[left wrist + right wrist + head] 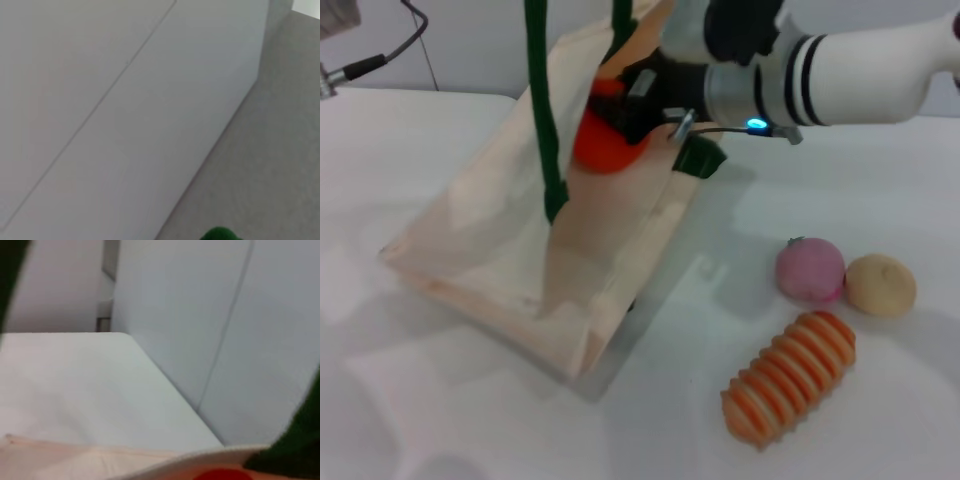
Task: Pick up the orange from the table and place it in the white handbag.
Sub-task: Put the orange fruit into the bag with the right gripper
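So the pick part looks basically done: the smooth, round red-orange orange (608, 140) is off the plain white table (880, 190) and sits pinched in the black right gripper (620, 110), which is reaching in from the right side and has the fruit right at the open mouth of the big cream fabric white handbag (500, 240) with the dark green loop handles. From the head view the orange is just inside the bag's rim, above the lining, not resting on anything yet (the right wrist view only catches a sliver of red past the bag's edge). What's left, I'd say, is lowering it a bit, letting go and backing out. The green handles are pulled up out of frame, so the left gripper's most likely holding a handle up
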Robot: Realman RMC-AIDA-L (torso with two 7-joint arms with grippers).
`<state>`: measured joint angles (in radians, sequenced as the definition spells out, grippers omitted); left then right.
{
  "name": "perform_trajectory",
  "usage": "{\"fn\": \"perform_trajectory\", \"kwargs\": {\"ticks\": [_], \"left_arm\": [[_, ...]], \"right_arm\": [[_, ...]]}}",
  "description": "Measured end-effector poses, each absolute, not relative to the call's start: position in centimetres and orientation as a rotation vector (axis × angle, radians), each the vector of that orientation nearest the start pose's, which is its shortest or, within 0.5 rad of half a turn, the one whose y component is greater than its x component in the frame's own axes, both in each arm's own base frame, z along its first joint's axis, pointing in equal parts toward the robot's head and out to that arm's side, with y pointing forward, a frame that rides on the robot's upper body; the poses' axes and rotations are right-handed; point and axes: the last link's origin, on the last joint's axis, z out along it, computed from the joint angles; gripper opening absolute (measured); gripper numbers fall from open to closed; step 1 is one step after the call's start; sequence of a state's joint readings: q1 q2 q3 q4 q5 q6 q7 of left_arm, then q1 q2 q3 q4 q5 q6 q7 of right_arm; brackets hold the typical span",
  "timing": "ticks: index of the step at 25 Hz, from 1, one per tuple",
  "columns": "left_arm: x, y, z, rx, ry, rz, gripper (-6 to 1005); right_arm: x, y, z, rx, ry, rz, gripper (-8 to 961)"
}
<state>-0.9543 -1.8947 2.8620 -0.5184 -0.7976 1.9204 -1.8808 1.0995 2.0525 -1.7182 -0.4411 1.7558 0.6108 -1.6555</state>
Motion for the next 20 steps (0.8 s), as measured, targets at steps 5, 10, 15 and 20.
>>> {"fn": "perform_trajectory", "kwargs": {"ticks": [5,10,15,20], "left_arm": [[-18.7,40.5,12.4,-2.386,-1.050,-1.487,216],[-20.5,40.8,12.4,-2.284,-1.109,-1.456,219],[-21.8,40.9,12.5,-2.226,-1.159,-1.447,221],[-22.4,40.9,12.6,-2.201,-1.169,-1.431,393]], "right_arm": [[6.7,44.4,-11.1,-2.696,0.031,0.248,136],[7.0,44.3,-10.7,-2.712,0.060,0.270,280],[7.1,44.0,-10.6,-2.742,0.066,0.269,496],[7.2,44.0,-10.5,-2.753,0.071,0.259,823]]}}
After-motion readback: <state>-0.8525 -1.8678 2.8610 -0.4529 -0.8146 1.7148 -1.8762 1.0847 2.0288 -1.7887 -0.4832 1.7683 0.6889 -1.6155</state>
